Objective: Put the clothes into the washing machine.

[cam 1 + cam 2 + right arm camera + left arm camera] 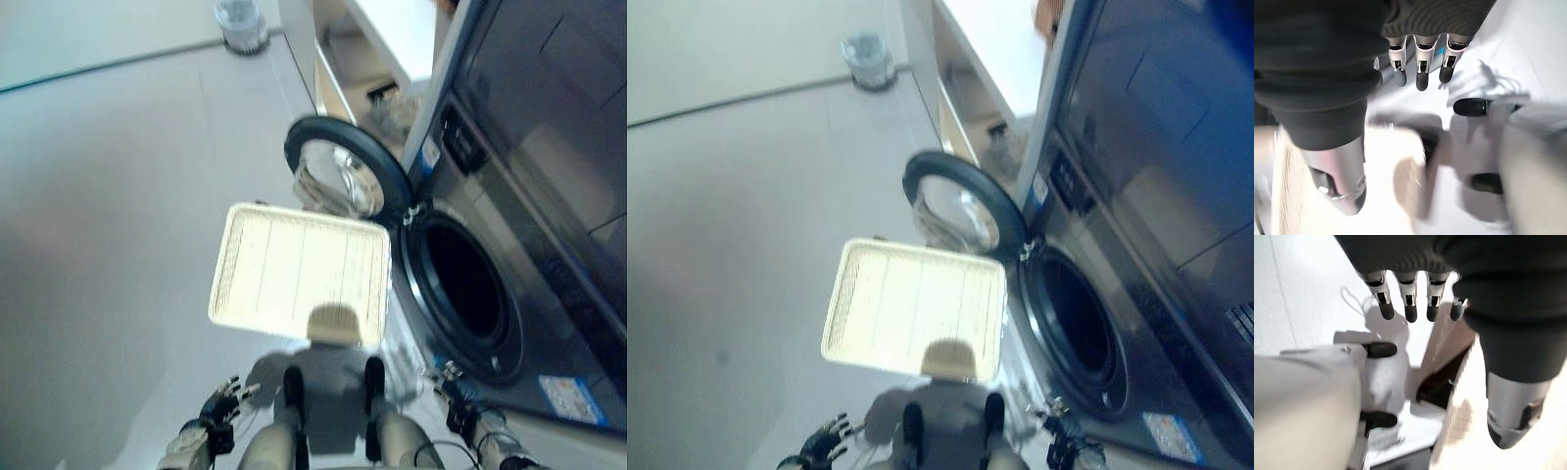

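A: Any clothes left in the laundry basket (299,274)?
B: It looks empty, beside the washing machine (509,245), whose door (345,176) hangs open.
A: The hands?
B: Left hand (217,406) and right hand (460,394) hang low, fingers relaxed, holding nothing. Clothes may be inside the drum; I cannot tell.

place: laundry room | cues: front-load washing machine (509,284), open door (343,176), laundry basket (299,274)
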Tool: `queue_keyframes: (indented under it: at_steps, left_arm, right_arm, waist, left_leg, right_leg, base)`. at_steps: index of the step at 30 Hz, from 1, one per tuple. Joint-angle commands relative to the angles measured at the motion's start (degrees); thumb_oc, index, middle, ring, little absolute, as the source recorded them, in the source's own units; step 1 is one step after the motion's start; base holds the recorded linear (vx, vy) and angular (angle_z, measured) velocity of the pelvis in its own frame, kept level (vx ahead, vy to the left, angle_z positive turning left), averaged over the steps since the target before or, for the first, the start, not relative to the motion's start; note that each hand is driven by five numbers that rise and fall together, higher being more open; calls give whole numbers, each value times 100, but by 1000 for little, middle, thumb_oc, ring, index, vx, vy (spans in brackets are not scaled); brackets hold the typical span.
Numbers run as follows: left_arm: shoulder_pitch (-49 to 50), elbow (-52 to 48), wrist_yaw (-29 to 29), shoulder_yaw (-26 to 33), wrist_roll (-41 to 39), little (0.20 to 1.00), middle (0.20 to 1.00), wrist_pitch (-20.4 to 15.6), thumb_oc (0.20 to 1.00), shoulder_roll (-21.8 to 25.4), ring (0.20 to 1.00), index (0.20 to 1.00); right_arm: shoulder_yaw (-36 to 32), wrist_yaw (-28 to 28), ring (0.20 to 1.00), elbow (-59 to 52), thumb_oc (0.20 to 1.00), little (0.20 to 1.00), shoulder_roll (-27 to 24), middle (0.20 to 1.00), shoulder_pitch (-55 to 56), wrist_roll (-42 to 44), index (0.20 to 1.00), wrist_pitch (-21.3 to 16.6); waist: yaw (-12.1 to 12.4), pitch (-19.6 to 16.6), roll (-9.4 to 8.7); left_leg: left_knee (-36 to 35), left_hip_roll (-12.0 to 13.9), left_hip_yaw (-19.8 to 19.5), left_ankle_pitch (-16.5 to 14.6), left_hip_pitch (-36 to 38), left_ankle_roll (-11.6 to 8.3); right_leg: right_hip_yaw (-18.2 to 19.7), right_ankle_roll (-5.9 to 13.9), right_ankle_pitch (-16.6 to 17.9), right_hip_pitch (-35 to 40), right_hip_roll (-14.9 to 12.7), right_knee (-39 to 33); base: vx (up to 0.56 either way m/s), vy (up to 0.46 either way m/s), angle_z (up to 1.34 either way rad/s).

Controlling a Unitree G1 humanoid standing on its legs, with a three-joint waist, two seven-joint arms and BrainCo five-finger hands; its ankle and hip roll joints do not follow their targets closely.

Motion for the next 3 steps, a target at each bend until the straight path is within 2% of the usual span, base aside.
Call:
queue_keyframes:
  at_steps: [1, 3]
  left_arm:
    - [-347, 89, -94, -107, 375, 1000, 1000, 89, 1000, -39, 1000, 1000]
    - [-347, 89, -94, -107, 375, 1000, 1000, 89, 1000, -39, 1000, 1000]
  right_arm:
    - [103, -92, 1000, -108, 1000, 1000, -219, 1000, -296, -1208, 1000, 72]
    - [103, -92, 1000, -108, 1000, 1000, -219, 1000, -296, -1208, 1000, 72]
  waist:
    - [160, 1, 83]
    - [160, 1, 83]
  left_leg:
    - [247, -308, 216, -506, -57, 40]
    - [247, -308, 216, -506, -57, 40]
  right_leg:
    - [-189, 219, -656, 56, 195, 496]
    - [-189, 219, -656, 56, 195, 496]
  base:
    - [14, -20, 9]
    - [4, -5, 3]
